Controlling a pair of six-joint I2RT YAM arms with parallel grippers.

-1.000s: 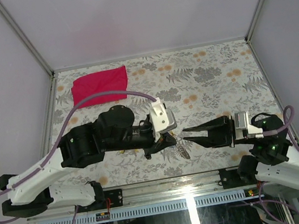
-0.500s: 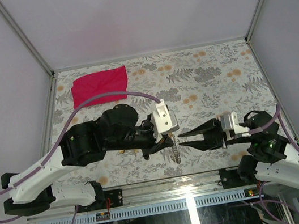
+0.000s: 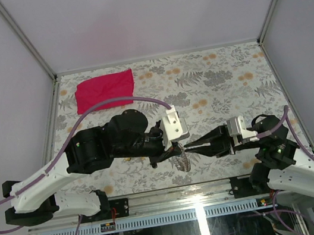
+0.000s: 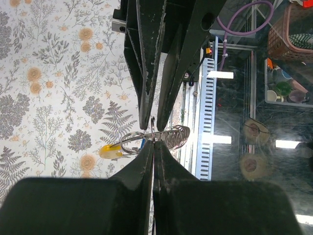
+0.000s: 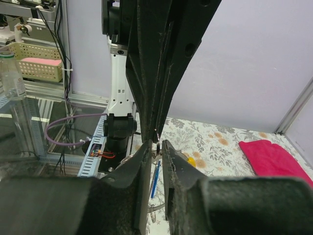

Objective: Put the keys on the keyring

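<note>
The keyring (image 4: 172,136), a thin wire ring with silvery coils, hangs above the table's near edge. My left gripper (image 4: 154,145) is shut on the ring's rim. In the top view the left gripper (image 3: 178,146) and right gripper (image 3: 187,147) meet tip to tip, with the keyring (image 3: 182,160) dangling below them. My right gripper (image 5: 156,143) has its jaws drawn narrow around the ring (image 5: 156,139), with a slim gap still showing beside it. Below the ring are a yellow-headed key (image 4: 110,151), also seen from the right wrist (image 5: 190,160), and a blue key (image 5: 154,178).
A red cloth (image 3: 105,90) lies at the far left of the floral table (image 3: 229,81). The metal rail of the table's front edge (image 3: 216,183) runs just below both grippers. Grey walls close in the back and sides.
My right gripper has moved left until its tips meet the left gripper's, and its jaws have narrowed around the ring. The left arm shifted slightly, still holding the keyring.
</note>
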